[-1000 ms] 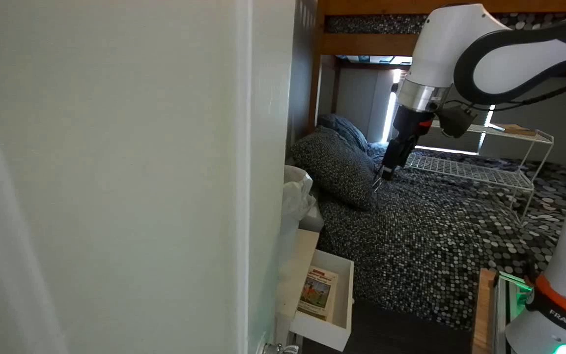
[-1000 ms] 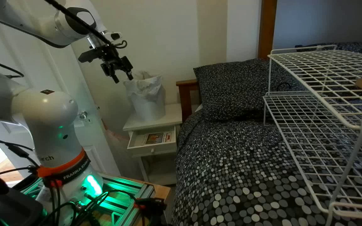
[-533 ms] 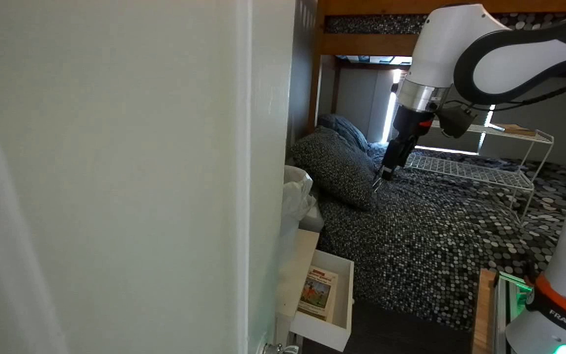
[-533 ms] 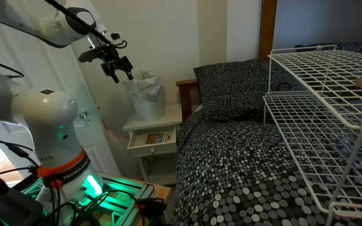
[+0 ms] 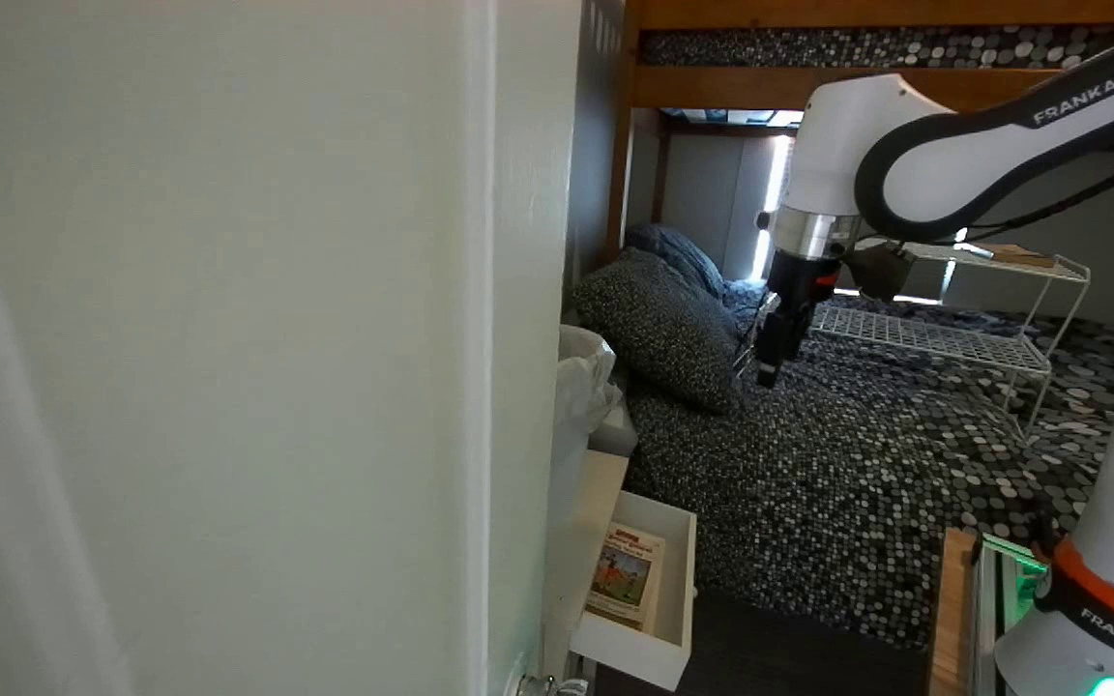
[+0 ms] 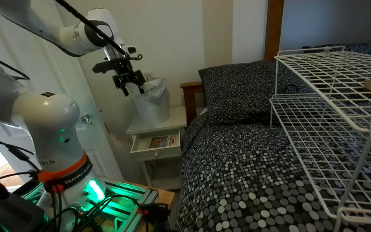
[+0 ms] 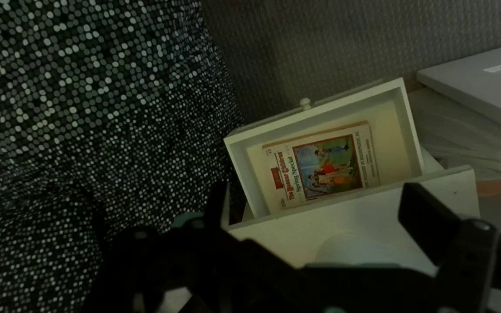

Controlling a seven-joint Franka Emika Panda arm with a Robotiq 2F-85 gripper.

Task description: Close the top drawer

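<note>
The top drawer [image 6: 169, 152] is a white drawer with a small round knob, pulled out from a narrow pale drawer unit [image 6: 177, 116]. The drawer also shows in an exterior view [image 5: 634, 657] and in the wrist view [image 7: 320, 116]. A magazine or book [image 7: 326, 167] with a colour picture lies inside it. My gripper [image 6: 134, 92] is open and empty, high above the drawer and in front of the bin on the unit. Its two fingers stand wide apart in the wrist view [image 7: 315, 191]. It touches nothing that I can see.
A white bin with a liner [image 6: 153, 109] stands on the unit. The bed with dotted bedding [image 6: 224, 154] is beside it, with a pillow [image 6: 240, 93] and a white wire rack [image 6: 330, 122]. A white door [image 5: 277, 338] is on the unit's other side.
My gripper has moved down, and toward the bin as seen in an exterior view, during the last half second. The drawer has not moved.
</note>
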